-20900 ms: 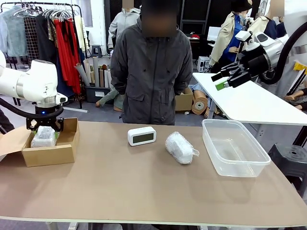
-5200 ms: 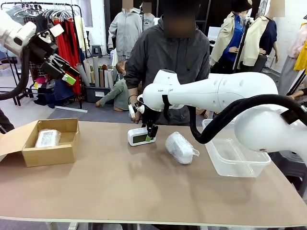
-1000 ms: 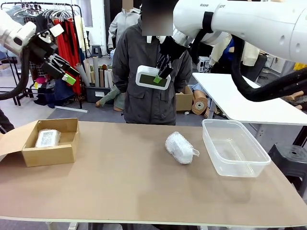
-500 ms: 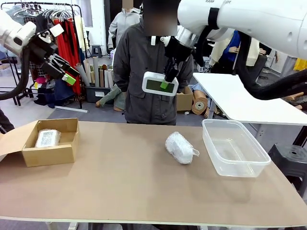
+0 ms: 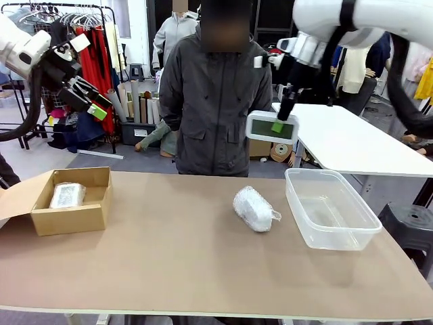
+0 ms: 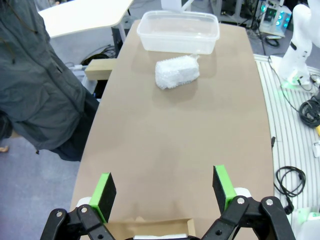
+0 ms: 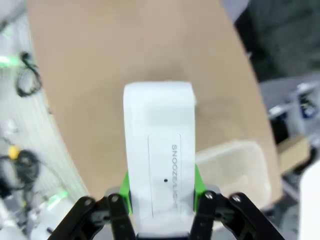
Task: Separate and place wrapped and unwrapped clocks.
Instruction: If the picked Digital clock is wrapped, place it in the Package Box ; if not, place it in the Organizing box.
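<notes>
My right gripper [image 5: 277,126] is shut on the bare white clock [image 5: 272,127], which hangs high in the air above the table's far right, near the clear tub [image 5: 329,210]. In the right wrist view the clock [image 7: 159,145] stands between the green pads [image 7: 196,181], with the tub [image 7: 235,165] below it. One bubble-wrapped clock [image 5: 254,208] lies on the table's middle, left of the tub. Another wrapped clock [image 5: 67,195] rests inside the cardboard box [image 5: 64,219] at the left. My left gripper [image 5: 100,106] is raised high at the left, open and holding nothing; its wrist view [image 6: 165,189] looks down on the wrapped clock [image 6: 176,73].
A person in a dark jacket [image 5: 215,95] stands at the table's far side, hands off the table. The clear tub [image 6: 179,31] holds nothing. A second white table [image 5: 352,142] stands behind on the right. Clothes racks fill the back left.
My right arm has lifted the bare clock off the table and carried it to the right, from in front of the person toward the tub. The left arm has risen up and away from the cardboard box.
</notes>
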Available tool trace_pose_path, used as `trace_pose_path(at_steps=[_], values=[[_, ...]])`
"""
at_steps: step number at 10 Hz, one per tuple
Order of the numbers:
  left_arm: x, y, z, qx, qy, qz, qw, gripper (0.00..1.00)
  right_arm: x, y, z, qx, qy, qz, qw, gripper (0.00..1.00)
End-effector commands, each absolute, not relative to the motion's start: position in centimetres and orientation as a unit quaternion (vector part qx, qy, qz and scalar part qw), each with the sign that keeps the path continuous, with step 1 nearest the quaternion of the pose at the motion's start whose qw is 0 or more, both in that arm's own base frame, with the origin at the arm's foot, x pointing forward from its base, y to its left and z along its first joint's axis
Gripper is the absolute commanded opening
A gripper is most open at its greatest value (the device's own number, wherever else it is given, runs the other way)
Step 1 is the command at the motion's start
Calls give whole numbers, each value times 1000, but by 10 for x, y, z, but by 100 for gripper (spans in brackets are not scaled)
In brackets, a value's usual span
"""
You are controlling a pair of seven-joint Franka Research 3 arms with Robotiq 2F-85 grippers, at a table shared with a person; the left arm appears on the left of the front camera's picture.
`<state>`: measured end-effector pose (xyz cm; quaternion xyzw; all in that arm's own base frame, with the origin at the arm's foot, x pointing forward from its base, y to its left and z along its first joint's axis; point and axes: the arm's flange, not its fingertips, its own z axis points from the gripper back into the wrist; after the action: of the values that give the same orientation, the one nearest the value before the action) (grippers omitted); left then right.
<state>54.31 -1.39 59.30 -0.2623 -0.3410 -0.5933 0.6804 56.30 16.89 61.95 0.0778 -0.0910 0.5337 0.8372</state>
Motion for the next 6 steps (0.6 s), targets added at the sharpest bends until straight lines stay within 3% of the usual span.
trace_pose_path(at_steps=[1, 6], values=[[541, -14, 593, -262, -342, -597, 676, 100, 549, 119, 607, 78, -90, 442, 889, 0], [541, -14, 593, -262, -342, -597, 676, 100, 532, 16, 561, 57, -108, 345, 931, 0]])
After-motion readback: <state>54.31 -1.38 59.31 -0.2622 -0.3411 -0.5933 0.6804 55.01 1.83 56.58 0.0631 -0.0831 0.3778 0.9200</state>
